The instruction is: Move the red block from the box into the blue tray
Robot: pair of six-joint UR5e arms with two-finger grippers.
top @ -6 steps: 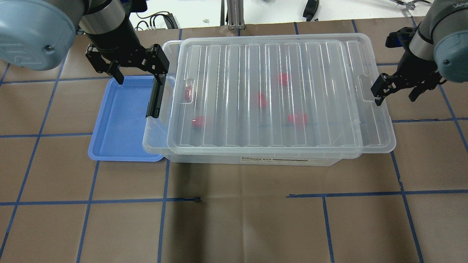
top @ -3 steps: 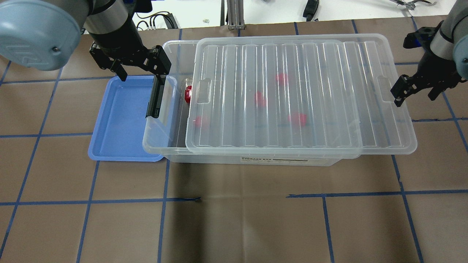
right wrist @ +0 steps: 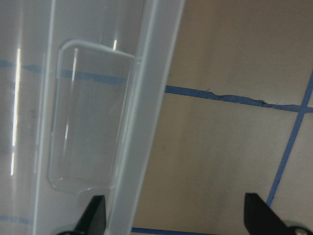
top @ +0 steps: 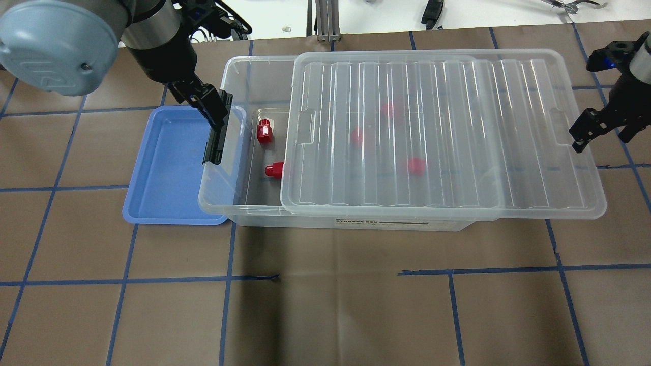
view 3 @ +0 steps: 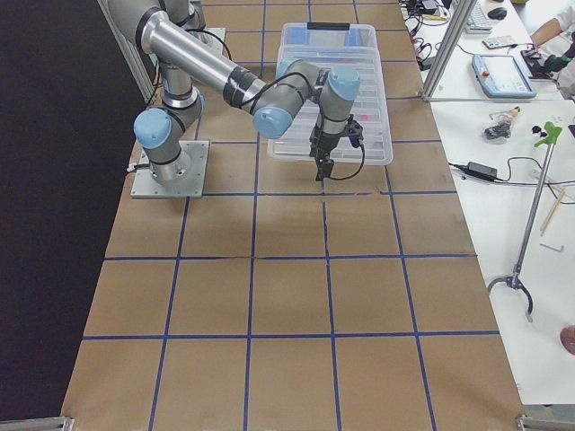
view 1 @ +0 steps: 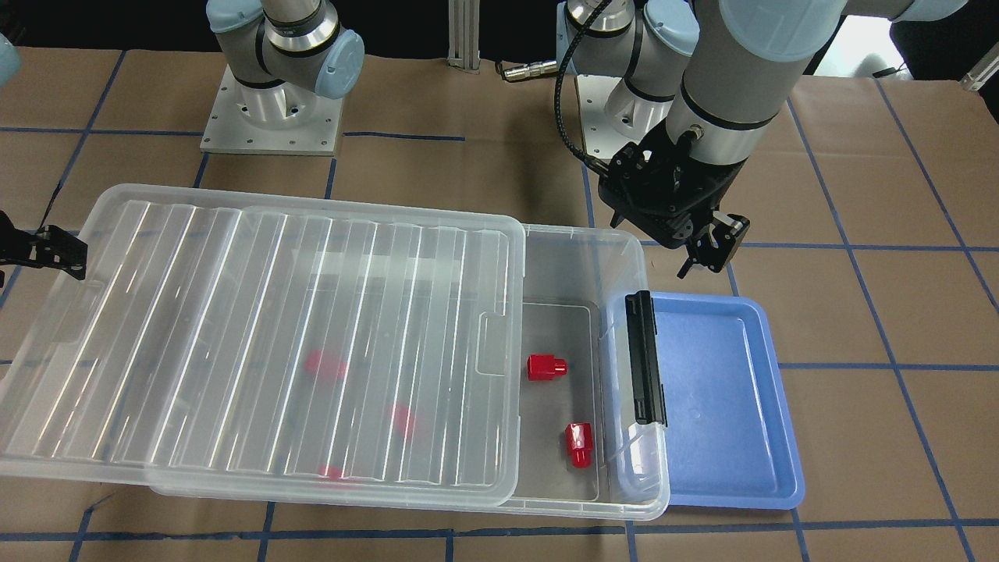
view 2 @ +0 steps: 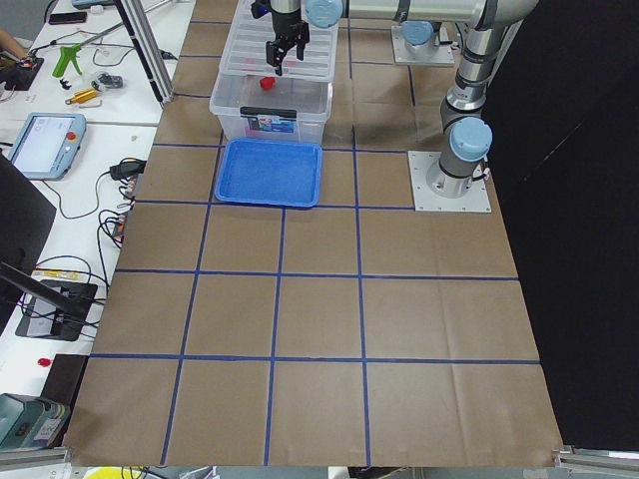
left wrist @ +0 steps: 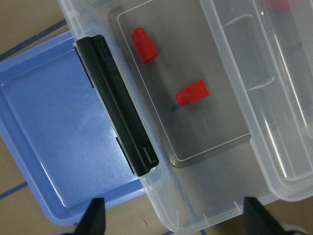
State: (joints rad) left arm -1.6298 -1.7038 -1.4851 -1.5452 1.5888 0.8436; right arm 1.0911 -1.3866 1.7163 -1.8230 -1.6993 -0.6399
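The clear box (top: 386, 222) holds several red blocks. Its ribbed lid (top: 442, 132) is slid toward my right, so the left end is uncovered. Two red blocks lie bare there (top: 263, 132) (top: 274, 170), also in the left wrist view (left wrist: 144, 45) (left wrist: 192, 93). Three more show blurred under the lid. The blue tray (top: 168, 168) is empty, against the box's latch end. My left gripper (top: 203, 104) is open and empty over the tray's far corner. My right gripper (top: 602, 134) is open, with the lid's right rim (right wrist: 146, 98) between its fingers.
The black latch (top: 216, 137) hangs on the box's left end, over the tray's rim. The lid overhangs the box on the right. Brown paper with blue tape lines (top: 325, 277) covers the table. The arm bases (view 1: 269, 117) stand behind the box.
The lid has slid to the right together with my right gripper, uncovering two red blocks. My left gripper has turned and shifted slightly at the tray's far corner.
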